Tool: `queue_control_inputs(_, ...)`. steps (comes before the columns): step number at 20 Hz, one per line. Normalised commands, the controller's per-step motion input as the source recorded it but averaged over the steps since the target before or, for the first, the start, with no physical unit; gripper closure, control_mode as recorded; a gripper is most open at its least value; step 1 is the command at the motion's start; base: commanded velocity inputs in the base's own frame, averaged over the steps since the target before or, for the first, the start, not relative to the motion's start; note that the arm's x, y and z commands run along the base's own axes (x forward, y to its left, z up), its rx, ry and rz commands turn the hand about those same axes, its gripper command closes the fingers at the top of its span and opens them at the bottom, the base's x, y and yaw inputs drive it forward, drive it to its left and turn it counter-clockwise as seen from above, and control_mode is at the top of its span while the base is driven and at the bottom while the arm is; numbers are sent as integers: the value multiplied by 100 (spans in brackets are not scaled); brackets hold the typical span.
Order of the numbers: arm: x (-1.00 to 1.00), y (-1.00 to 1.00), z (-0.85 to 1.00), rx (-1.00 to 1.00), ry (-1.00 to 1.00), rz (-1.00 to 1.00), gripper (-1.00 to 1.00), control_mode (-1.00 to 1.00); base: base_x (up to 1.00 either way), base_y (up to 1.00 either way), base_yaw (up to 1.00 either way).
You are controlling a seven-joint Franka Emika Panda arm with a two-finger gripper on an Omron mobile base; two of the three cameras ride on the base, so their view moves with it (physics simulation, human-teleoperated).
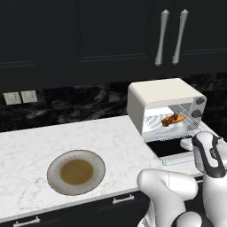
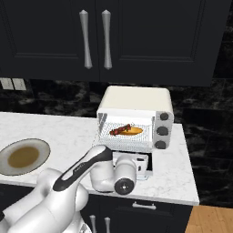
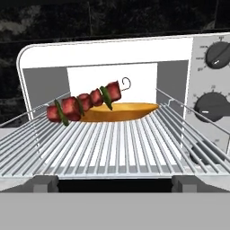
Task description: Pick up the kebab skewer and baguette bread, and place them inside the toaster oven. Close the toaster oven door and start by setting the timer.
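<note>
Toaster oven [image 1: 165, 95] sits on the tabletop [image 1: 31, 146], toaster oven door [image 1: 170, 147] dropped flat open. Kebab skewer [image 3: 85, 102] and baguette bread [image 3: 119, 112] both on the wire rack [image 3: 112, 146] inside, skewer leaning across the loaf's front. End effector [image 3: 115, 183] empty, fingers wide apart, at the rack's front edge. Plate [image 1: 76, 171] well left.

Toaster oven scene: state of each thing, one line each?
Oven: open, rack loaded.
Door: folded down flat.
Skewer: on rack, leaning on bread.
Bread: on rack, behind skewer.
Plate: on counter, no food.
Gripper: open, holds nothing, facing oven.
</note>
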Motion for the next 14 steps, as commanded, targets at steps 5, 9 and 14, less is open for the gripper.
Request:
queue_control_inputs(5, 9, 0, 0, 0, 0, 0, -100, -100, 0, 0, 0)
queue_control_inputs(9, 12, 0, 0, 0, 0, 0, -100, -100, 0, 0, 0)
queue_control_inputs(14, 15, 0, 0, 0, 0, 0, -100, -100, 0, 0, 0)
